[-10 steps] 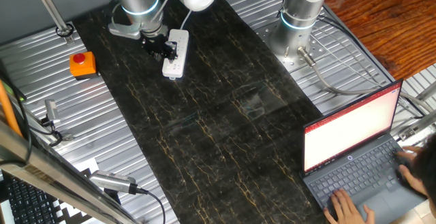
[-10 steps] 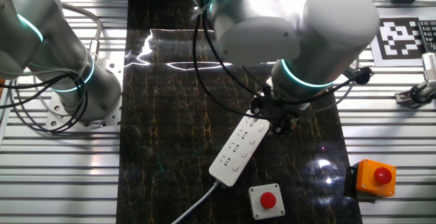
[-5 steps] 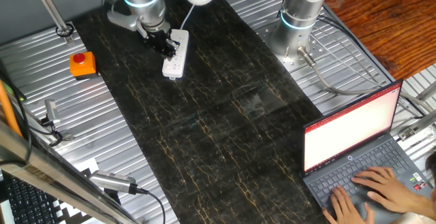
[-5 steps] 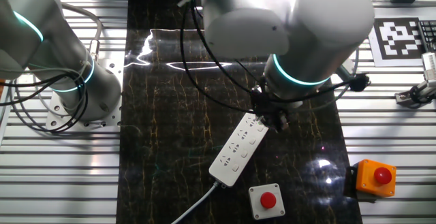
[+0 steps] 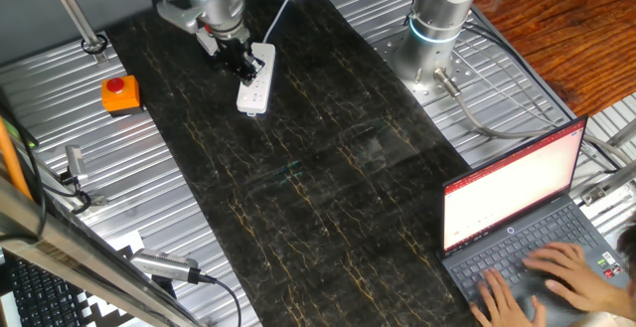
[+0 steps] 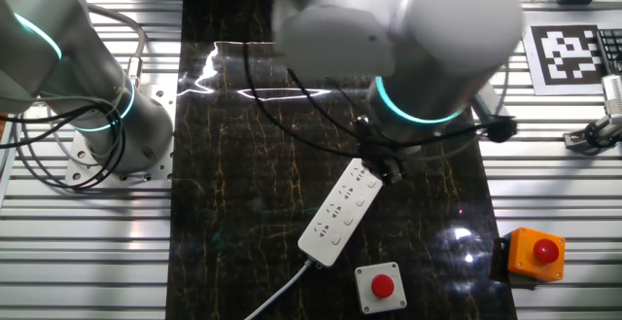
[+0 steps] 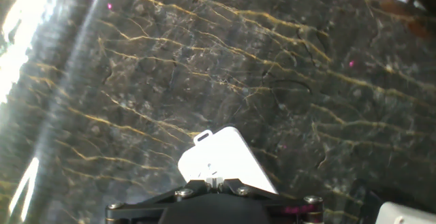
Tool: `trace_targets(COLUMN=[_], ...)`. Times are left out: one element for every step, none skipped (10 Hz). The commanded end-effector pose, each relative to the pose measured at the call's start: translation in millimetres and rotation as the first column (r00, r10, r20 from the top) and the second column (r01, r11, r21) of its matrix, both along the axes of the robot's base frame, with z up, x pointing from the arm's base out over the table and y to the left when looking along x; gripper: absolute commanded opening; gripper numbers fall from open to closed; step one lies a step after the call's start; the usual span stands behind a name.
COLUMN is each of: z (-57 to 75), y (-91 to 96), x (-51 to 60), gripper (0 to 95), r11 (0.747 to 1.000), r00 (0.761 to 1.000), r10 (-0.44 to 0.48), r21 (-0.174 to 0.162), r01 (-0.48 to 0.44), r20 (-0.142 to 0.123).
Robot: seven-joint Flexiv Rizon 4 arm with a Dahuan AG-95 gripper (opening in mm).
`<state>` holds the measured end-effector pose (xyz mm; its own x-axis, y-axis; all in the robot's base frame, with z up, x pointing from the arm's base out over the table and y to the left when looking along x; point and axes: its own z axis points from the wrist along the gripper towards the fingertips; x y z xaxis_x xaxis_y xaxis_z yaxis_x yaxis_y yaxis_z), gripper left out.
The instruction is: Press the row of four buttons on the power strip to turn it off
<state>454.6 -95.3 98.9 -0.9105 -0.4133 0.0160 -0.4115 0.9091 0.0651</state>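
Hand point(image 6: 389, 169) shifted along power strip point(image 6: 339, 210) | strip unmoved

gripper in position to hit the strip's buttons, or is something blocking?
Probably yes. The gripper is right over the far end of the power strip, with nothing between them. The buttons themselves are too small to make out.

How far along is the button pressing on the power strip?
Done: can't tell; no view shows any of the row of four buttons as pressed. In hand: the gripper sits over the end of the slim white plastic power strip opposite its cable, on the dark marbled mat. Left: likely working along the row; the buttons are too small to read.
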Motion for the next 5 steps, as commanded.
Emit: trace_targets(z=[0.3,0.3,0.3,0.3,0.3], y=[0.7,0.7,0.7,0.7,0.7], x=[0.4,0.4,0.4,0.4,0.5], gripper=[0.0,0.0,0.0,0.0,0.0], r11=[1.0,1.0,1.0,1.0,1.0], r00=[1.0,1.0,1.0,1.0,1.0], r10=[-0.003,-0.002,0.009,0.023,0.015], r21=[-0.002,-0.006,-0.007,-0.015,-0.018], r01=[0.003,0.003,-0.009,-0.023,-0.015], r20=[0.013,0.013,0.012,0.002,-0.002])
